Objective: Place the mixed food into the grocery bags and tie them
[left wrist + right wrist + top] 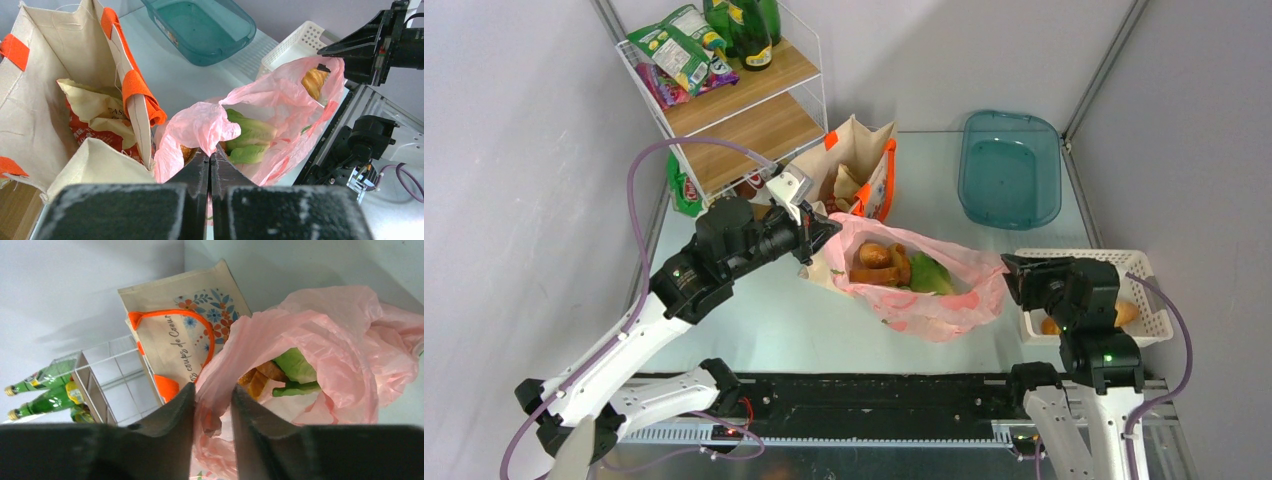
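The pink plastic bag [944,300] lies open mid-table, holding bread rolls [879,258] and the pale-green lettuce [930,275]. My left gripper [824,232] is shut on the bag's left rim; in the left wrist view the jaws [210,154] pinch pink film, with the lettuce [250,137] just beyond. My right gripper [1009,270] holds the bag's right rim. In the right wrist view its fingers [212,387] stand narrowly apart, with a bunched strip of the bag [320,340] between them. The beige tote [854,165] with orange handles stands behind the bag.
A white lattice basket [1146,270] with a bread roll [1127,312] sits behind my right gripper. A teal tray [1009,170] is at the back right. A wire shelf [744,110] with green bottles [749,35] and snack packets stands at the back left.
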Controlling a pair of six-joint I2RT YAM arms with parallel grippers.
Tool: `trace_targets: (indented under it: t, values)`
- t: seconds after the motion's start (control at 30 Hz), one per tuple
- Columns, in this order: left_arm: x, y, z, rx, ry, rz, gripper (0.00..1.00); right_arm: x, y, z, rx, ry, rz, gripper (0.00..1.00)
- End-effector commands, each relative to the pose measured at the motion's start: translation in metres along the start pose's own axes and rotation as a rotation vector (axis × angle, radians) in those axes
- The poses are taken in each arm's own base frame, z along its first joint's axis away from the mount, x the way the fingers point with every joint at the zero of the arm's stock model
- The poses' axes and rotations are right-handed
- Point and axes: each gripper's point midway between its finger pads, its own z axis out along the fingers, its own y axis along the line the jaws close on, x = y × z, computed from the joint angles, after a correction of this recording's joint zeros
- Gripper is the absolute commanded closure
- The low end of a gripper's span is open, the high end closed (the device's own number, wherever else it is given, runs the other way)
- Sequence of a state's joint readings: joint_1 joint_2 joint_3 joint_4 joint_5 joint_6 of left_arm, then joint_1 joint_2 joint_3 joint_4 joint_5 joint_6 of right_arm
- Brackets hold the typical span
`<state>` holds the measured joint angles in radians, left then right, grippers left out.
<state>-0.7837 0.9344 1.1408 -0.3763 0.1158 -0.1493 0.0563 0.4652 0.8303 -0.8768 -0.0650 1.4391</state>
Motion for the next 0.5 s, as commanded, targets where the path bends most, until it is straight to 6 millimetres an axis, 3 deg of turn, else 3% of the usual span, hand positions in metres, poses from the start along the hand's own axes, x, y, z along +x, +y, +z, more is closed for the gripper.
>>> trace_targets:
  t: [0.0, 0.1, 0.23, 0.27, 0.3, 0.33, 0.4, 0.43, 0.47]
  values:
    - [-0.011, 0.0, -0.004, 0.002, -0.046, 0.008, 1.0, -0.006, 0.013, -0.003, -0.066, -0.025, -0.021, 0.78]
    - [-0.011, 0.0, -0.004, 0.003, -0.047, 0.008, 1.0, -0.004, 0.028, -0.006, -0.134, -0.01, -0.07, 0.98]
    - [-0.011, 0.001, -0.004, -0.006, -0.046, 0.009, 1.0, 0.005, 0.087, -0.031, -0.412, -0.004, -0.324, 1.0]
    - [-0.01, 0.002, -0.003, -0.011, -0.044, 0.008, 1.0, 0.009, 0.094, -0.038, -0.455, 0.0, -0.4, 1.0]
    - [-0.01, 0.003, -0.002, -0.012, -0.042, 0.007, 1.0, 0.011, 0.114, -0.054, -0.537, -0.011, -0.449, 1.0]
    - [-0.011, 0.002, 0.0, -0.011, -0.04, -0.001, 1.0, 0.019, 0.121, -0.063, -0.585, 0.014, -0.523, 1.0]
    - [-0.014, 0.001, 0.002, -0.01, -0.043, -0.026, 1.0, 0.033, 0.157, -0.106, -0.75, 0.033, -0.643, 1.0]
    - [-0.017, 0.0, 0.002, -0.012, -0.046, -0.038, 1.0, 0.037, 0.169, -0.114, -0.788, 0.046, -0.672, 1.0]
    - [-0.022, 0.0, 0.003, -0.017, -0.054, -0.068, 1.0, 0.047, 0.186, -0.145, -0.877, 0.063, -0.73, 1.0]
